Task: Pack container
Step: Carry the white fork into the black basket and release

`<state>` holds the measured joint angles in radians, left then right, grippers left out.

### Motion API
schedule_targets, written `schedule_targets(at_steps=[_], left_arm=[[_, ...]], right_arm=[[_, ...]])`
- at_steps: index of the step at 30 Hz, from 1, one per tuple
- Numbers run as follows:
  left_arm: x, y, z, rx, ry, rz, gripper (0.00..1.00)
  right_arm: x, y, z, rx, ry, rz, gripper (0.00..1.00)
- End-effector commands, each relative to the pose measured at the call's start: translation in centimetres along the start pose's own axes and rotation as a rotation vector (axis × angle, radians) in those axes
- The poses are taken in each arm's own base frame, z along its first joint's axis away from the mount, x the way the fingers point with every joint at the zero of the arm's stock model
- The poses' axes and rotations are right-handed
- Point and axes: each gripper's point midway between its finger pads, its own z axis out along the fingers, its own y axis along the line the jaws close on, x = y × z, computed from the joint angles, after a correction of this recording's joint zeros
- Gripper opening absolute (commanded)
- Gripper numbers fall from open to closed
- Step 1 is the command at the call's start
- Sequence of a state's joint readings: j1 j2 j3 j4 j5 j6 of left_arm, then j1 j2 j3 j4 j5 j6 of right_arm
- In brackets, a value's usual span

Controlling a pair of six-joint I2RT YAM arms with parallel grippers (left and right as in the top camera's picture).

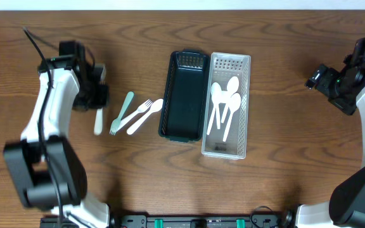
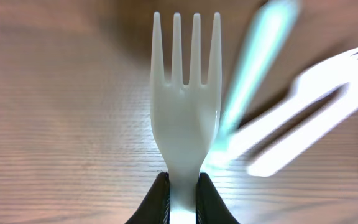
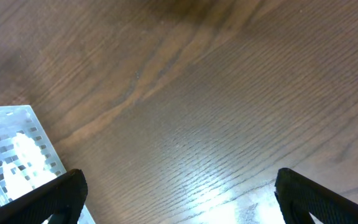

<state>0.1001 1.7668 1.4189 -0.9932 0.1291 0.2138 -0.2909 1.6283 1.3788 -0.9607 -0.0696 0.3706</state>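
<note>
Left wrist view showed the white fork (image 2: 185, 124) pinched at its neck, held well above the table beside the loose cutlery (image 1: 135, 114). So narrow a hold could let it swivel or drop short of the dark tray (image 1: 184, 95). The left gripper (image 2: 182, 186) was clamped on it; the right gripper (image 3: 179, 199) was spread wide, holding nothing.

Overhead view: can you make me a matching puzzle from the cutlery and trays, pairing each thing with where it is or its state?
1. leftmost white fork
2. white spoons
3. teal utensil
4. dark tray

A. empty
B. held in the left end effector
C. lying on the table
D. inside the clear tray

Pairs: 1-B, 2-D, 3-C, 4-A
</note>
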Motion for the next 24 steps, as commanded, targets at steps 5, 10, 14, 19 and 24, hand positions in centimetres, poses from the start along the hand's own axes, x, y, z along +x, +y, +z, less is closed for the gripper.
schedule_targets(at_steps=[5,10,14,19,24], left_arm=[[-2.9,-12.7,-6.9,0.207,-0.248,0.092,0.06],[-3.4,-19.4,-5.3,0.266,-0.260,0.182,0.06],[-2.9,-22.8,-1.6,0.283,-0.184,0.186,0.06],[-2.6,-24.4,1.4,0.282,-0.136,0.200,0.14],[-3.4,-24.5,-0.1,0.295,-0.183,0.199,0.54]], right_arm=[[-0.1,-0.4,0.1,0.014,-0.003,-0.009,0.99],[-0.1,-0.3,0.1,0.014,-0.002,-0.010,0.99],[0.0,-0.4,0.1,0.015,-0.001,-0.009,0.99],[0.0,-0.4,0.1,0.015,-0.001,-0.009,0.99],[0.0,-0.4,0.1,0.015,-0.001,-0.009,0.99]])
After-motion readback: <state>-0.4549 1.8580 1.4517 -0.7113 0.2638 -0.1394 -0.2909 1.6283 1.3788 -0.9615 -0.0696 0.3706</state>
